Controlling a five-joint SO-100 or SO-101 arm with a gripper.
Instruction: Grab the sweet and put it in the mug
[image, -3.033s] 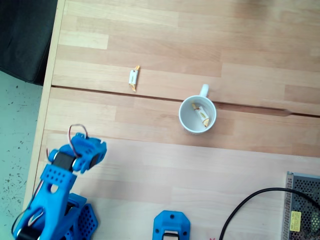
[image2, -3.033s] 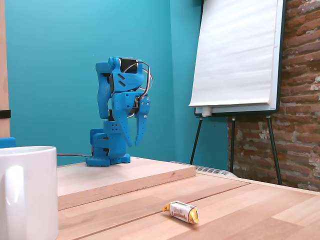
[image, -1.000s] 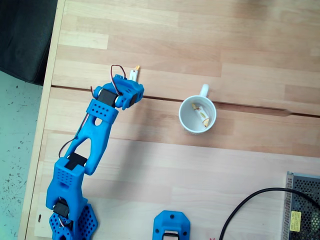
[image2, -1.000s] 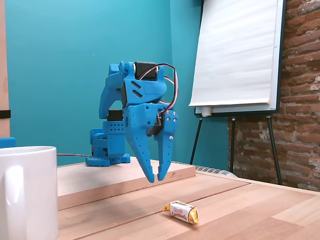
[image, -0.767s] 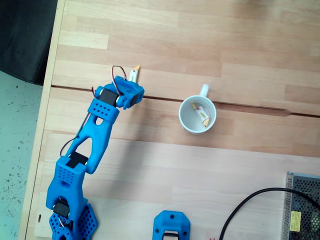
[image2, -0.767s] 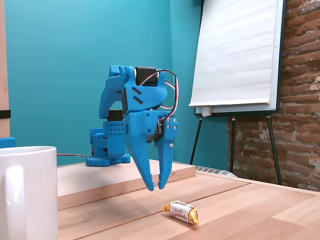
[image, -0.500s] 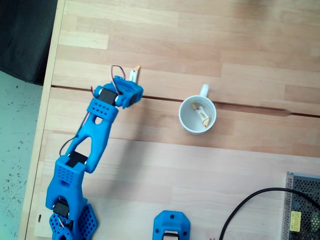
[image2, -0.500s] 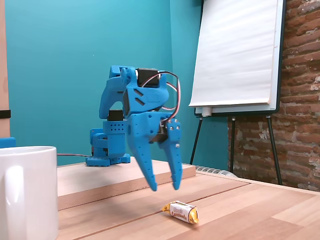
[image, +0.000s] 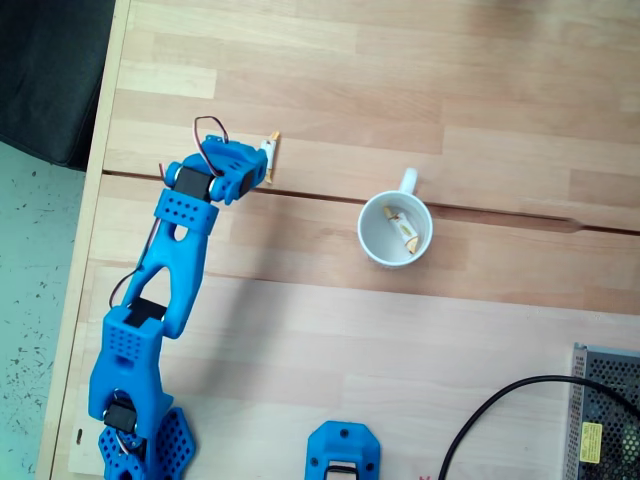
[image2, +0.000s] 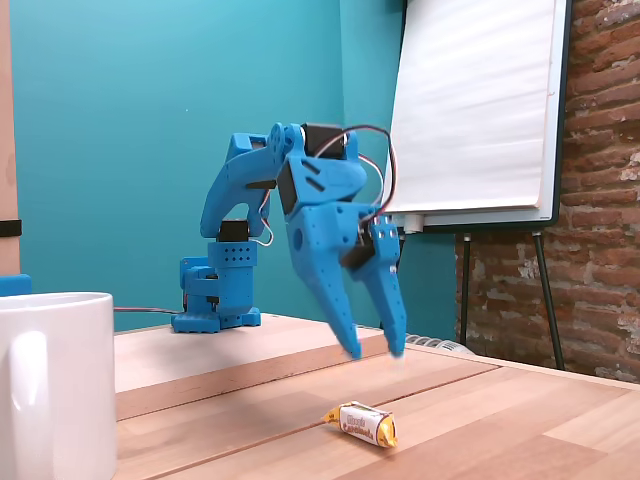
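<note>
Wrapped sweet (image2: 362, 424) lies flat, well apart from white mug (image: 395, 230).

Pale matt wooden plank table (image: 400, 60); glossy white ceramic mug (image: 372, 246); matt blue plastic arm (image2: 250, 190); shiny crinkled-wrapper sweet (image2: 361, 423).

Blue arm reaches out from its base, upper link raised, wrist pitched downward. Gripper (image2: 374, 352) hangs nose-down, tips clear of the tabletop (image2: 470, 410), jaws parted with a clear gap between the two fingers. In a fixed view from above, the arm runs diagonally up-frame, gripper (image: 262, 162) at its far end, red servo wire looping above the wrist.
</note>
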